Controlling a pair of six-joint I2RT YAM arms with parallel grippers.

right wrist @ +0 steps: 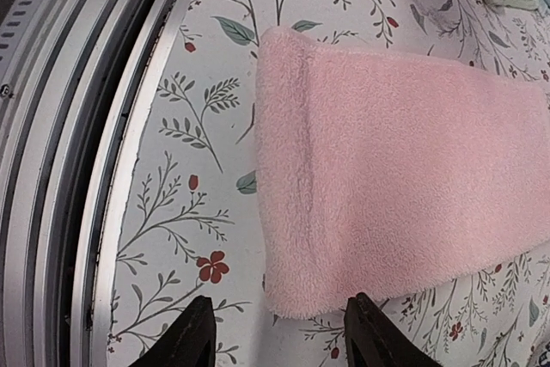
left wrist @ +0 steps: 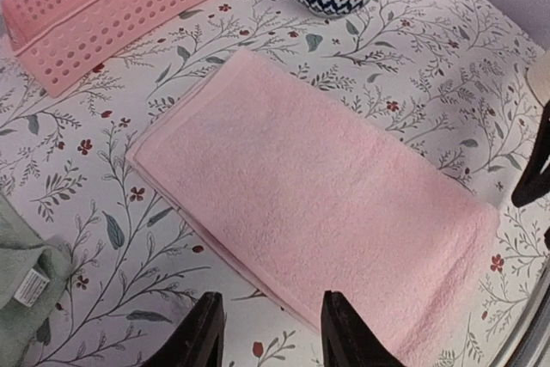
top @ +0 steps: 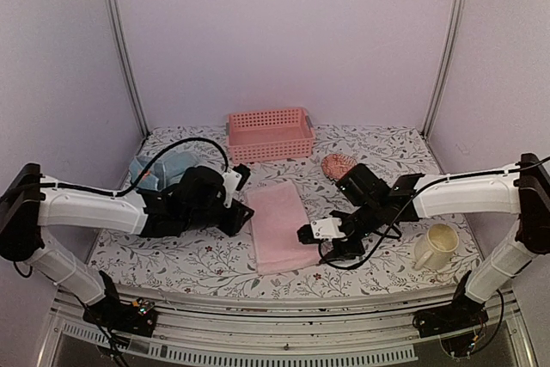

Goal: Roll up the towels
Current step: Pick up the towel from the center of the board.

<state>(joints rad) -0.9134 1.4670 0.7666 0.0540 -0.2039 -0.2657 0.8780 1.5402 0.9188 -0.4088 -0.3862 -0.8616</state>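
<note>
A pink towel point(top: 277, 225) lies folded into a long flat strip in the middle of the table, seen close in the left wrist view point(left wrist: 318, 186) and the right wrist view point(right wrist: 395, 169). My left gripper point(top: 247, 215) sits at its left long edge, open, its fingers point(left wrist: 348, 333) well above the table with that edge just ahead of them. My right gripper point(top: 302, 235) stands open at the towel's near right corner, and the corner lies just ahead of its empty jaws point(right wrist: 279, 337). A pile of blue towels point(top: 159, 169) lies behind the left arm. A sage green towel point(left wrist: 26, 285) shows beside it.
A pink slatted basket point(top: 270, 133) stands at the back centre. A patterned bowl point(top: 339, 164) sits to its right, and a cream mug point(top: 435, 247) stands near the right front. The table's metal front rail point(right wrist: 86, 169) runs close to the towel's near end.
</note>
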